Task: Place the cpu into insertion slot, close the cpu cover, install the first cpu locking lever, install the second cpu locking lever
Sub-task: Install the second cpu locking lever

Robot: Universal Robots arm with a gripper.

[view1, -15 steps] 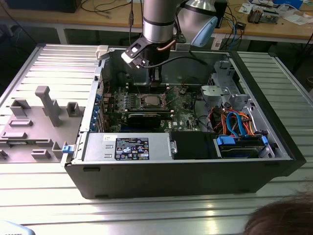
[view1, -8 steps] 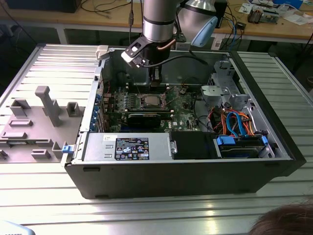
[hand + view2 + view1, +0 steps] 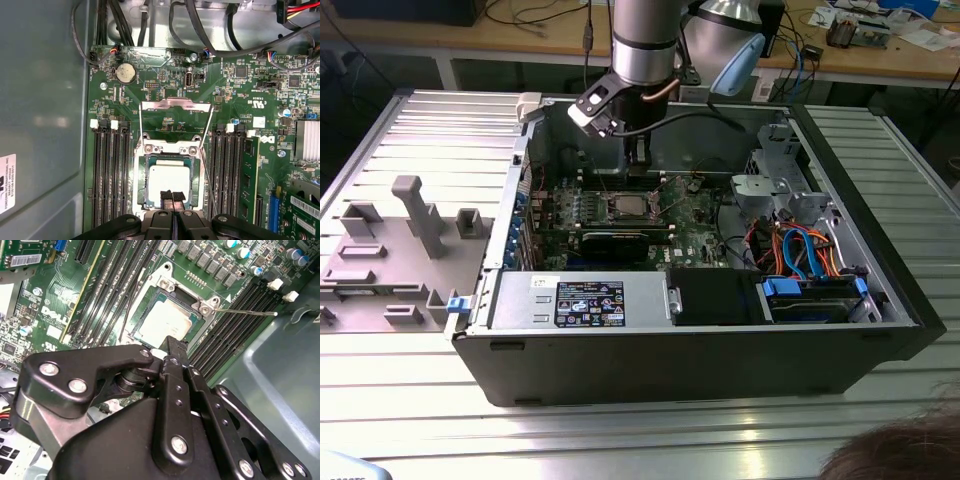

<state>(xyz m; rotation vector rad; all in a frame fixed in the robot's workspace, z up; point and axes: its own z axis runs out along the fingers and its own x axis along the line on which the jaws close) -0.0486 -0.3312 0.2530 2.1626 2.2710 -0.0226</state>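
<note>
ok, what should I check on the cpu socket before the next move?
1. cpu in the insertion slot: ok, it sits square inside the rim.
2. cpu cover closed: not ok, it is swung up off the slot.
3. Locking levers latched: not ok, both levers stick out free.
4. gripper empty: ok, it is shut on nothing.
5. Gripper clear of the cpu: cannot tell, it is above the chip's edge.
</note>
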